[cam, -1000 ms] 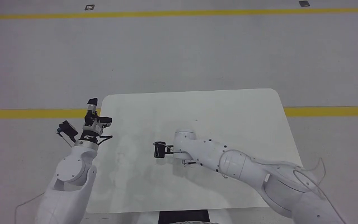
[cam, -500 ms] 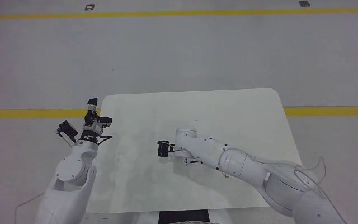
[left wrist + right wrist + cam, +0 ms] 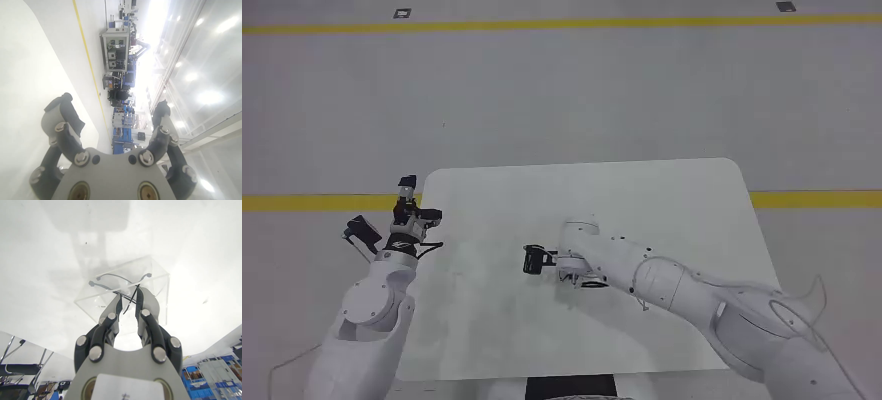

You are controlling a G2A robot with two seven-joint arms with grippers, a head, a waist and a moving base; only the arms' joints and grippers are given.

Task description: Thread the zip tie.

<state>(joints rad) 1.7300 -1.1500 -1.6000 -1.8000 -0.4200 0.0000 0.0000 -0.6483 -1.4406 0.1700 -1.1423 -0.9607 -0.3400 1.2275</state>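
Several black zip ties (image 3: 113,276) lie in a clear plastic box (image 3: 160,289) on the white table (image 3: 662,200). My right gripper (image 3: 129,292) hangs just over the box, its fingers a narrow gap apart. One thin tie strand (image 3: 130,302) runs slantwise through that gap, close to one finger pad (image 3: 139,298); no grip on it shows. In the top view the right gripper (image 3: 534,260) is near the table's middle. My left gripper (image 3: 114,103) is wide open and empty, held at the table's left edge (image 3: 412,205) and pointing out over the floor.
The table's rounded edge (image 3: 56,56) runs beside the left gripper. A yellow floor line (image 3: 302,202) passes behind the table. Bare tabletop (image 3: 47,237) surrounds the box on all sides.
The right gripper has shifted slightly to the right and toward the table's far side. The left arm has kept still.
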